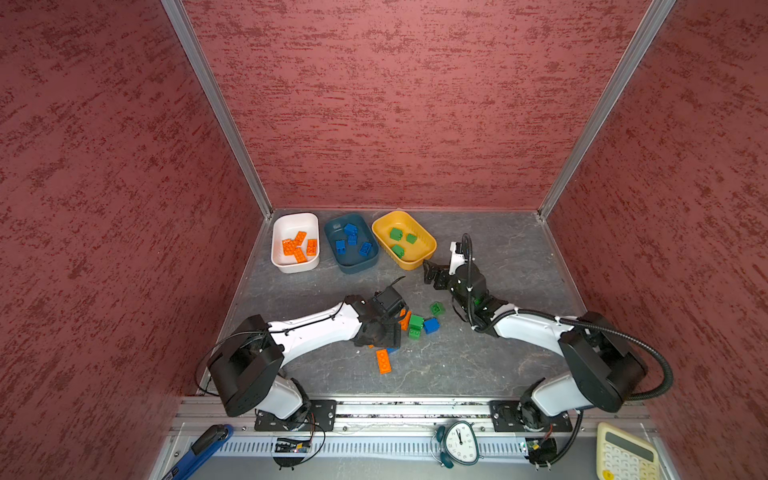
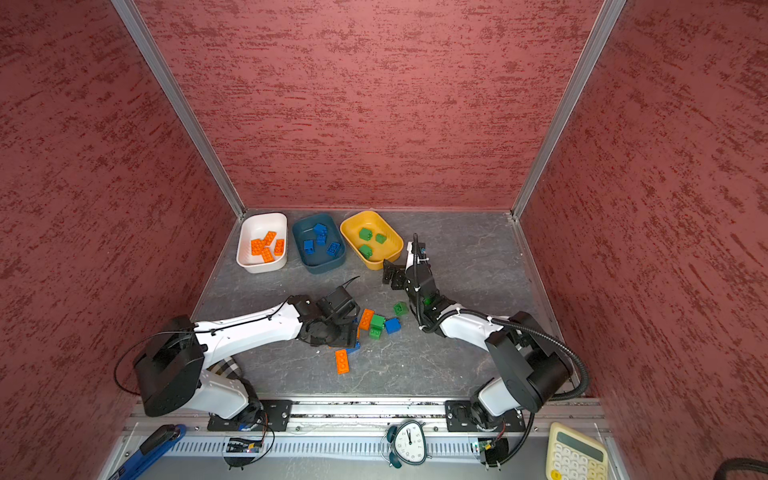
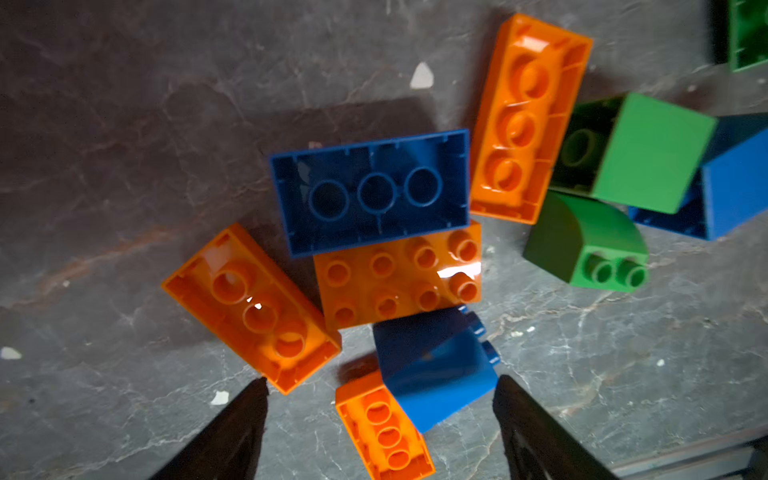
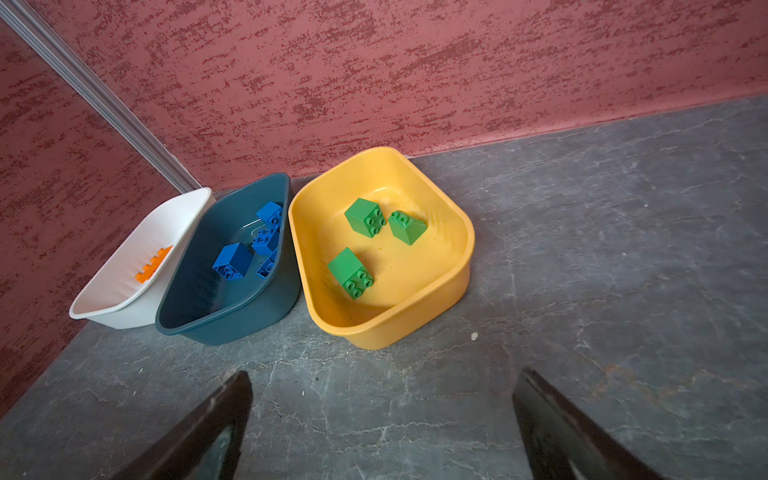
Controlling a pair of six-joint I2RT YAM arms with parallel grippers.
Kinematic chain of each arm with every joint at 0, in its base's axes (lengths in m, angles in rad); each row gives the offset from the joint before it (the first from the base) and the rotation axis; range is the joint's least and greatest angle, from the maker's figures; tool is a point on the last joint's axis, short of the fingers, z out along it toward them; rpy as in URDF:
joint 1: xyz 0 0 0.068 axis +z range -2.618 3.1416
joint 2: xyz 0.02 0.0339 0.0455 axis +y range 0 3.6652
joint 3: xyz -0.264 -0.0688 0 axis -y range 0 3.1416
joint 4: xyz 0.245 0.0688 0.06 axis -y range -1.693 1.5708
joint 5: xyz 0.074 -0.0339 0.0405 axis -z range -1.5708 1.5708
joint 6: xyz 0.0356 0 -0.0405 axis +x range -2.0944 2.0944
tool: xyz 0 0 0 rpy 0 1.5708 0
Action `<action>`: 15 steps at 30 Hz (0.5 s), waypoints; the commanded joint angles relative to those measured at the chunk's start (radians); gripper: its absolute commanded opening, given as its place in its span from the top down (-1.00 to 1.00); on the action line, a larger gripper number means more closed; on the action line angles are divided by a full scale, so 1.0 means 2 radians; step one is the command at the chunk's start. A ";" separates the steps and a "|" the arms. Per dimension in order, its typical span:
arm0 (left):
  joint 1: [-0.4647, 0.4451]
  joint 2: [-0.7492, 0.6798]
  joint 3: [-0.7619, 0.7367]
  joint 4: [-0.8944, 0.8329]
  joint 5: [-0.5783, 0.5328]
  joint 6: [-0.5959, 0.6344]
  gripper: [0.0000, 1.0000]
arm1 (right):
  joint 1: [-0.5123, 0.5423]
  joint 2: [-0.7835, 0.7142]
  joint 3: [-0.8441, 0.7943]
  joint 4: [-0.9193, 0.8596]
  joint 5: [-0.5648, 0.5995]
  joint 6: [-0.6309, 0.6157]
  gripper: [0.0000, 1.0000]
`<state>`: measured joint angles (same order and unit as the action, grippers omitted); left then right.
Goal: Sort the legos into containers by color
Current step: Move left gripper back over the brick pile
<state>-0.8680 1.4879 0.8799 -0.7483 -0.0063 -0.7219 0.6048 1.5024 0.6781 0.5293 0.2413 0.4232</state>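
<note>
Loose legos lie mid-table. In the left wrist view my left gripper is open just above the pile, with a blue square brick and a small orange brick between its fingers, apart from both. Beyond lie an upturned blue oblong, several orange bricks and green ones. The white tub holds orange bricks, the teal tub blue, the yellow tub green. My right gripper hangs open and empty over bare table before the yellow tub.
One orange brick lies apart, nearer the front edge. A green brick sits near my right arm. The tubs stand in a row against the red back wall. A clock, a calculator and a blue tool lie beyond the front rail.
</note>
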 commanded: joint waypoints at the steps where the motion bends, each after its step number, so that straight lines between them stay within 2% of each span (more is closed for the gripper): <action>1: 0.001 0.005 -0.007 -0.011 -0.018 -0.031 -0.62 | -0.003 0.007 0.017 -0.006 -0.010 0.005 -0.98; 6: 0.013 -0.021 -0.023 0.010 -0.014 -0.044 -0.52 | -0.003 0.005 0.017 -0.012 -0.009 0.007 -0.98; 10: 0.048 -0.053 -0.049 0.019 -0.003 -0.067 -0.39 | -0.003 0.003 0.017 -0.015 -0.009 0.007 -0.98; 15: 0.090 -0.096 -0.084 0.060 0.028 -0.059 -0.46 | -0.003 0.003 0.018 -0.016 -0.008 0.008 -0.98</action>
<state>-0.7074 1.3304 0.7292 -0.6880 0.0162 -0.8333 0.6048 1.5059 0.6834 0.5014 0.2317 0.4240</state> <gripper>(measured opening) 0.719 0.989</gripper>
